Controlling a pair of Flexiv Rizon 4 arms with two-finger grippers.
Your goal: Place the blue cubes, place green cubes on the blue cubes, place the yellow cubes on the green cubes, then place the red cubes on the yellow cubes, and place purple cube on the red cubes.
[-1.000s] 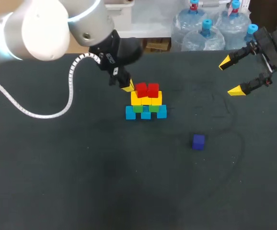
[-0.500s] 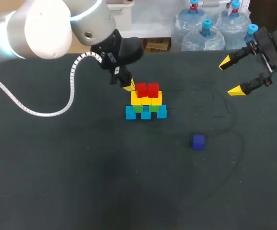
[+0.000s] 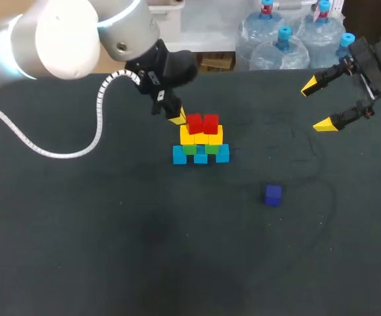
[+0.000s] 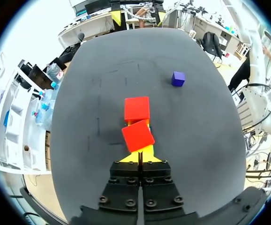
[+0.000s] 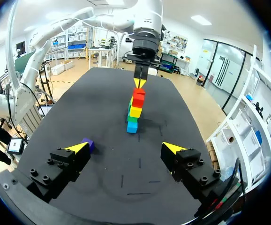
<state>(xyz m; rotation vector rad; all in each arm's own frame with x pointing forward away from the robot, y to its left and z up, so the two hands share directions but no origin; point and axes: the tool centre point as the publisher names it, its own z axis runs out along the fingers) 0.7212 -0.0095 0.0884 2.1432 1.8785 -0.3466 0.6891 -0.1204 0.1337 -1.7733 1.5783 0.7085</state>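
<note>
The left gripper (image 3: 177, 118) has edged a touch toward the stack (image 3: 201, 153), its fingers pressed together on nothing just beside the red cubes (image 3: 202, 123) on top, while the right gripper (image 3: 320, 104) hangs spread wide at the table's (image 3: 111, 250) far right and the purple cube (image 3: 273, 195) sits alone, well apart from the stack.

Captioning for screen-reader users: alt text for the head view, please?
On the table, blue cubes bear green cubes, then yellow cubes, then two red cubes, with the shut left gripper beside the red ones. A purple cube lies alone to their front right; the right gripper hangs open at the far right.
</note>
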